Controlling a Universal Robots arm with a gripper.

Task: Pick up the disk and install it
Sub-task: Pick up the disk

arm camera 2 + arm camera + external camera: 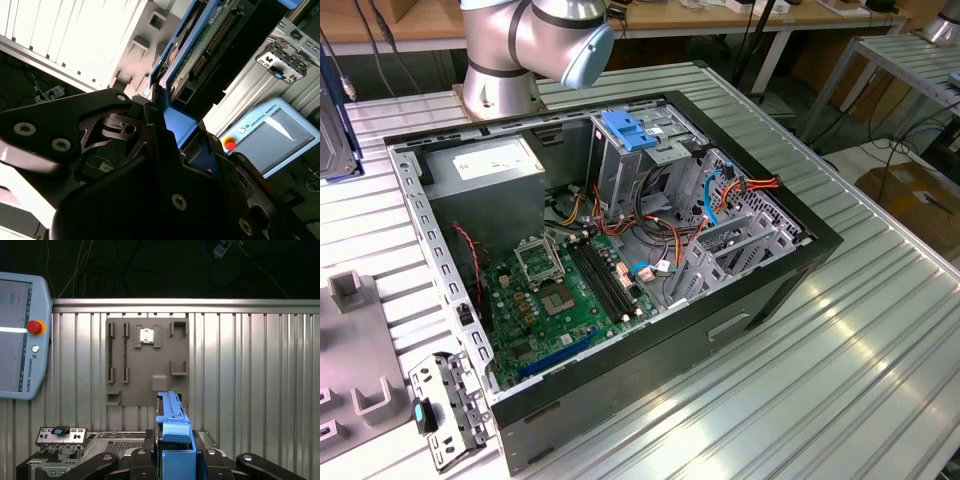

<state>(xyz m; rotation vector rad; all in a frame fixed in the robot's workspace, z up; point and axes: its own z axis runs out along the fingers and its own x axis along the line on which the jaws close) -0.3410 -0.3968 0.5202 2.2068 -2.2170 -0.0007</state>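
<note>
From close by, the gripper has its fingers closed on the disk, one finger on each side, so the disk stands on edge between them. Its long axis runs straight out from the fingers, pointing toward the grey holder plate on the table. Farther away, the open computer case lies to the exterior view's right of the disk.

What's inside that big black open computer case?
A green motherboard, a grey power-supply box, a metal cage with a blue plastic top, and coloured cables. The cables and cage cover whatever lies beneath them.
</note>
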